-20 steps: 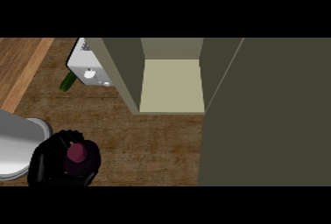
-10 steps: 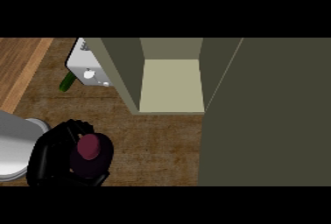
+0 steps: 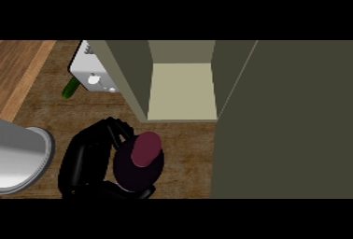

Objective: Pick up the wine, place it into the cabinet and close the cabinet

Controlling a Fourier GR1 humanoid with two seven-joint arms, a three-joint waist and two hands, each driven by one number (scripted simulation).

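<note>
The wine bottle (image 3: 143, 150) shows from above as a dark body with a maroon top, just in front of the cabinet's opening. My left hand (image 3: 86, 161) is shut on it, fingers curled over its far side and thumb under its near side. The hand comes in from the bottom edge. The olive cabinet (image 3: 180, 88) stands open, its pale inner floor bare, and its door (image 3: 283, 116) swings out to fill the right side. My right hand does not show.
A white box (image 3: 91, 71) stands left of the cabinet with a green vegetable (image 3: 69, 88) beside it. The brown counter (image 3: 183, 140) runs beneath, and a lighter wooden strip (image 3: 24, 70) lies at far left.
My left hand has carried the wine bottle up and to the right, closer to the cabinet's opening; the bottle's top now looks larger. The cabinet and door have not moved.
</note>
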